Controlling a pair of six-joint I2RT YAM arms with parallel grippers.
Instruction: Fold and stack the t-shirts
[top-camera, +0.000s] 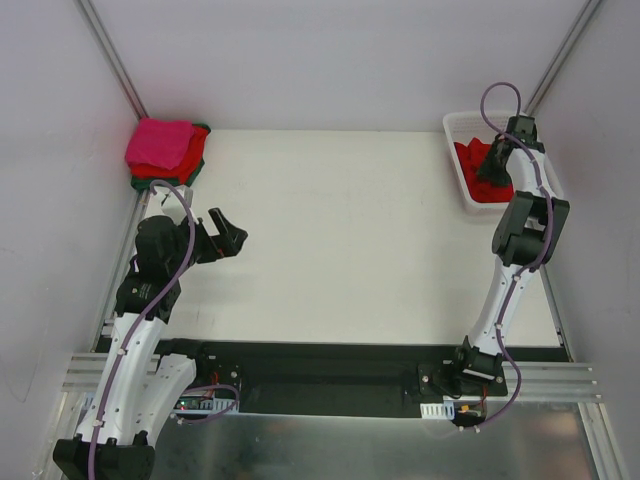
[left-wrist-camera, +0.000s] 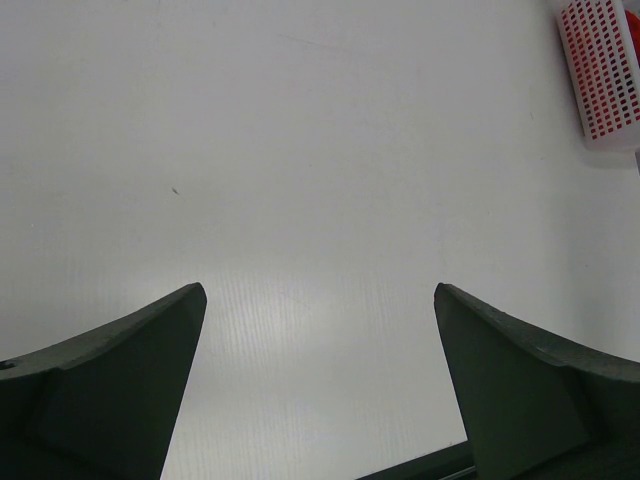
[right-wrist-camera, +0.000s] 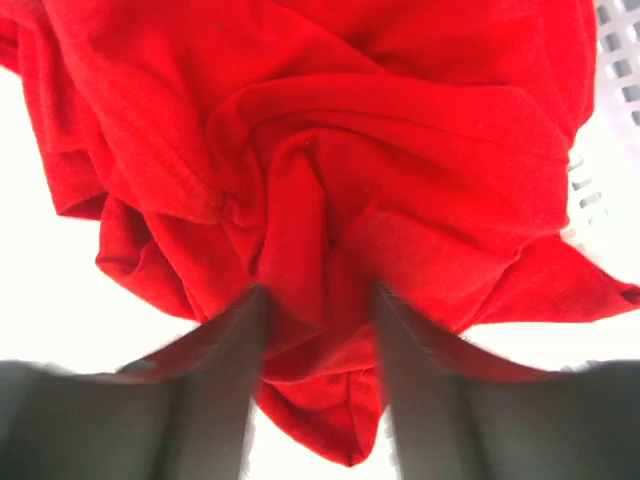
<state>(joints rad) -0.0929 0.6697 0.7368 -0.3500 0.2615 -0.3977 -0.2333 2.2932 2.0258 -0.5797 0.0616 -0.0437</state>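
While one shirt is left to fold, most of the job looks done. Seen from above, the white table (top-camera: 350, 240) fills the view. A white lattice basket (top-camera: 462, 118) sits at its two o'clock corner. A stack of folded shirts (top-camera: 165, 165) lies at the ten o'clock corner, well apart from the basket, with a pink shirt (top-camera: 160, 143) on top and red and dark green edges showing beneath.

Inside the basket lies a bright red shirt (right-wrist-camera: 300, 120), unfolded. It is soft, crumpled into deep creases, and bunched toward the middle, with a hemmed edge showing at nine o'clock in the wrist view.

The right gripper (right-wrist-camera: 320, 290) reaches down into the basket. Its fingers stand partway apart with a ridge of red cloth between them. I cannot tell whether they have pinched it. The left gripper (left-wrist-camera: 318, 290) hangs over bare table near nine o'clock, spread wide and holding nothing.
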